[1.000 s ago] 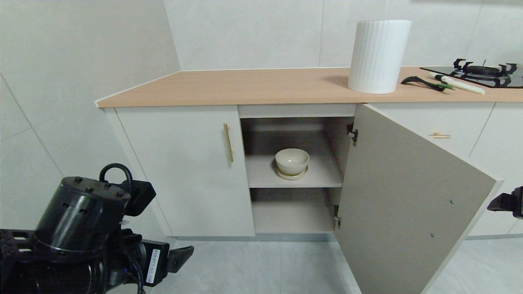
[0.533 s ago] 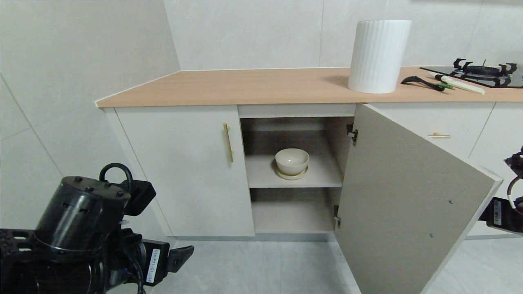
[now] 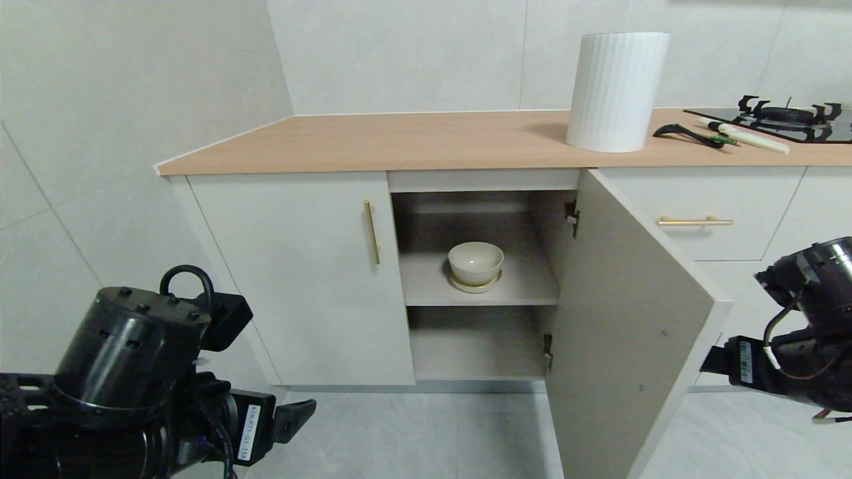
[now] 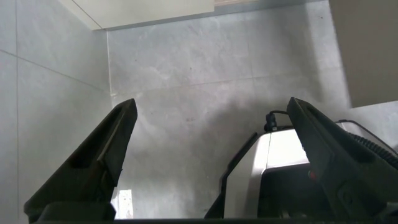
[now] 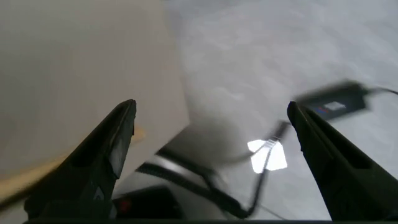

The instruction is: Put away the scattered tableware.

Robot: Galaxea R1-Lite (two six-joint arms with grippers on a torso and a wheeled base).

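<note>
Bowl [image 3: 475, 262] is on its little plate [image 3: 474, 287] on the cabinet [image 3: 482, 179] middle shelf, so we reckon the job now is shutting the door [image 3: 626, 319]. We'd push flat on its outer face near the free edge, slowly, no slam. Right gripper [image 5: 211, 112] sits just outside that door, jaws spread and empty. Left gripper [image 4: 211, 104] hangs low, left of the cabinet, also spread wide.

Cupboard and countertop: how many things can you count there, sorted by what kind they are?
bowl: 1
saucer under it: 1
white ribbed canister: 1
utensils on the countertop: 2, a black utensil and a cream utensil
Total: 5
</note>
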